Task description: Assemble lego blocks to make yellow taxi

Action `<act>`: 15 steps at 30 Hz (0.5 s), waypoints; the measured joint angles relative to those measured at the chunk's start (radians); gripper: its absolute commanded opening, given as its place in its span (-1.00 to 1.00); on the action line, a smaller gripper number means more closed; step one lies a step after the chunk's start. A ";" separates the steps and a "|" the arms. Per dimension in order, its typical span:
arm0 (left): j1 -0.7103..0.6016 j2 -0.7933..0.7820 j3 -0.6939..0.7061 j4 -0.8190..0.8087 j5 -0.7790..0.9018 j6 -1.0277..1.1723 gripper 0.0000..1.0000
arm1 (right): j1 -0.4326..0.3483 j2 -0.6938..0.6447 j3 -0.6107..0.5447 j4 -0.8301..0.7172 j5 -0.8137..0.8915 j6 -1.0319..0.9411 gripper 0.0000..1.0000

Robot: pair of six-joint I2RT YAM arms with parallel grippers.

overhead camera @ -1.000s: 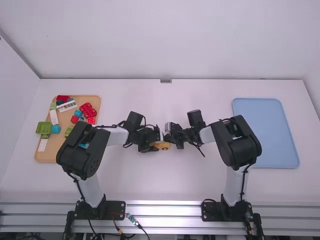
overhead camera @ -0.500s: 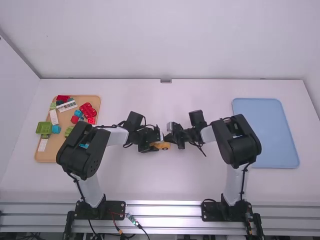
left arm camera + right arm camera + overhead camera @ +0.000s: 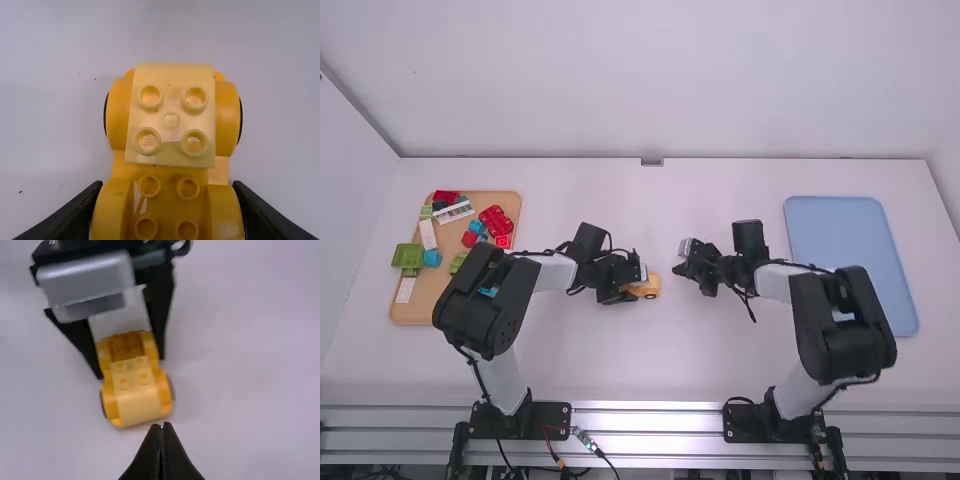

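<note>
I judged the taxi partly built: the wheeled yellow base (image 3: 225, 117) sat on the table between the arms, with a pale yellow block (image 3: 171, 121) on one end. I couldn't tell whether that block was pressed fully home. My left gripper (image 3: 167, 187) had the base pinched by its sides; my right gripper (image 3: 160, 427) was closed on nothing, just beyond the block. Studs (image 3: 187, 189) in the base's hollow were bare, so more pieces probably remained to be added.

Print (image 3: 147, 142) (tiny) on 1 stud (image 3: 148, 133).
</note>
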 measured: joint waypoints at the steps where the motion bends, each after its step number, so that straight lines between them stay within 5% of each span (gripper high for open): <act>1: 0.000 0.000 0.000 0.000 0.000 0.000 -0.97 | 0.000 0.000 0.000 0.000 0.000 0.000 -1.00; 5: 0.000 0.000 0.000 0.001 0.000 0.000 -0.92 | 0.000 -0.080 -0.089 0.146 0.161 0.191 -1.00; 7: 0.000 0.000 0.000 0.016 -0.008 0.000 -0.47 | -0.005 -0.087 -0.142 0.208 0.249 0.310 -0.05; 8: 0.000 0.000 0.000 0.026 -0.014 0.000 -0.09 | -0.010 -0.092 -0.166 0.225 0.278 0.355 0.97; 9: 0.000 0.000 0.000 0.026 -0.014 0.000 -0.09 | -0.010 -0.092 -0.166 0.225 0.278 0.355 0.97; 11: 0.000 0.000 0.000 0.054 -0.034 0.001 0.75 | -0.026 -0.108 -0.212 0.256 0.322 0.436 0.98; 12: 0.000 0.000 0.000 0.064 -0.038 0.003 0.98 | -0.033 -0.116 -0.224 0.264 0.333 0.468 0.98; 15: 0.000 0.000 0.002 0.080 -0.040 -0.002 0.98 | -0.053 -0.145 -0.244 0.269 0.356 0.537 0.98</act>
